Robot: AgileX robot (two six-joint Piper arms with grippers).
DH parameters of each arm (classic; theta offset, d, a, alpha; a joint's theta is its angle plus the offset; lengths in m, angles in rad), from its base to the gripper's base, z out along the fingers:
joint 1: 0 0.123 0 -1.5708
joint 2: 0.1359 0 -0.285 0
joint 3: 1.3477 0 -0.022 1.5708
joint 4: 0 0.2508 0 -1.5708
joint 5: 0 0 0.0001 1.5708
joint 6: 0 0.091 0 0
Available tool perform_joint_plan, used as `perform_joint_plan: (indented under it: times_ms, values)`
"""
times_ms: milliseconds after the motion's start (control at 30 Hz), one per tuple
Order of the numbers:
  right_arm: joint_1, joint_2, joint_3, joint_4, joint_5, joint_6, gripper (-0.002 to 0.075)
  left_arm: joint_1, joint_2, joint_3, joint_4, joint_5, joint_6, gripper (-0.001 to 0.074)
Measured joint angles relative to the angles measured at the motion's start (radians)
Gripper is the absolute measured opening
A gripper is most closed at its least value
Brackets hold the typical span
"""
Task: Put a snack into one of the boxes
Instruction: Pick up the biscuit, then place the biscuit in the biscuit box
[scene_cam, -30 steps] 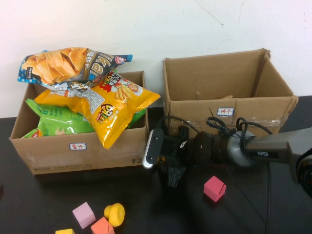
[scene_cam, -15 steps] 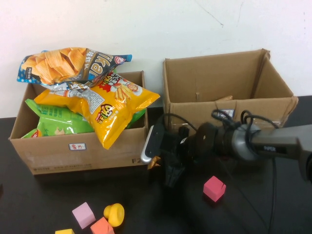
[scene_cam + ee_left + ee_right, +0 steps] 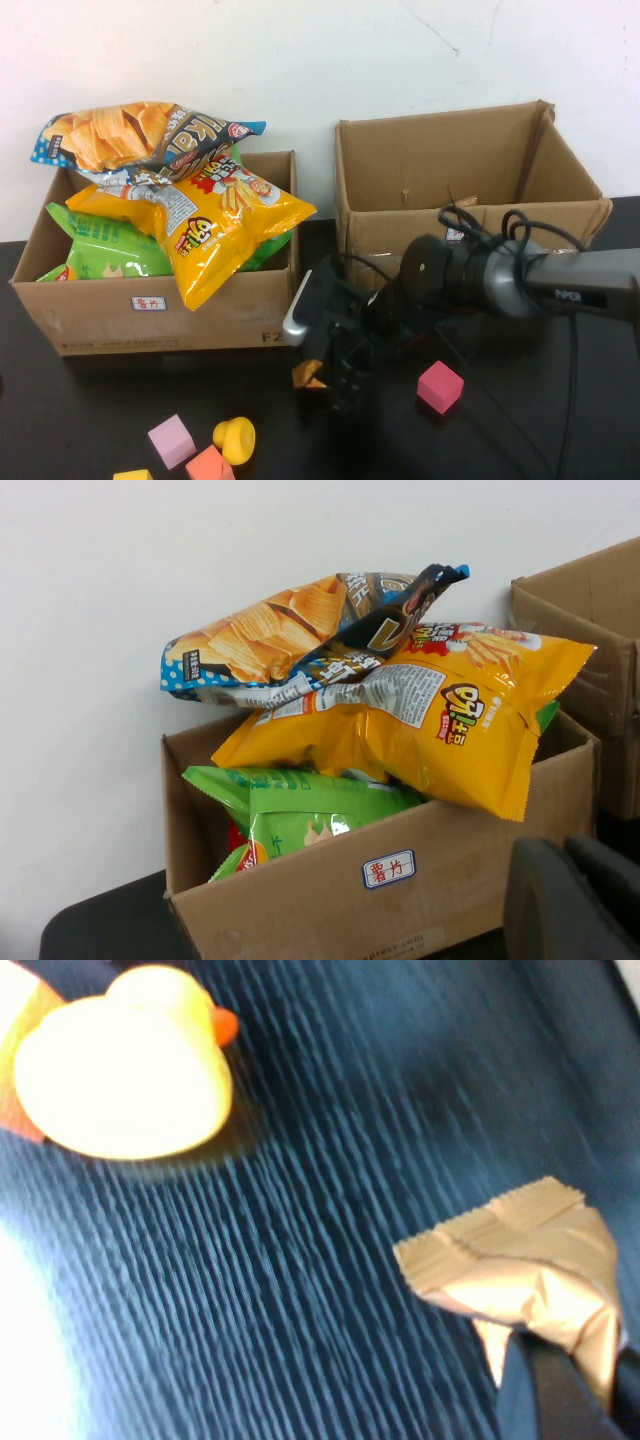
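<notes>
My right gripper (image 3: 322,375) hangs just above the black table in front of the two boxes. It is shut on a small gold snack packet (image 3: 307,376), which also shows pinched in the right wrist view (image 3: 530,1275). The left cardboard box (image 3: 200,320) is heaped with chip bags, with a yellow bag (image 3: 215,235) and a blue-and-orange bag (image 3: 140,135) on top. The right cardboard box (image 3: 470,235) stands open behind the arm. My left gripper (image 3: 575,905) is outside the high view. In the left wrist view it is held high in front of the left box (image 3: 300,900), fingers together and empty.
Toy blocks lie on the front of the table: a red-pink cube (image 3: 440,387) beside the right arm, a lilac cube (image 3: 171,440), a yellow piece (image 3: 234,438) and an orange block (image 3: 208,465). The yellow piece also shows in the right wrist view (image 3: 120,1070).
My right gripper has swung forward and slightly up from the box fronts toward the table's middle, with the gold packet now showing in it. The left box and its bags have shifted slightly left.
</notes>
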Motion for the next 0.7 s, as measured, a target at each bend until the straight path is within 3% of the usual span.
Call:
perform_joint_plan:
  times_ms: [233,433,700]
  values:
    - [0.0,-0.1,0.0,-0.219,0.081,0.196,0.0032,0.0,0.0,0.0,0.0,0.0,0.0,-0.0002]
    - [0.0,-0.259,0.0,-0.289,0.178,0.316,0.0031,0.0,0.0,0.0,0.0,-0.007,0.0,-0.0002]
    - [-0.007,-0.494,0.0,-0.436,0.155,0.412,0.0031,0.0,0.0,0.0,0.0,-0.015,0.0,-0.0002]
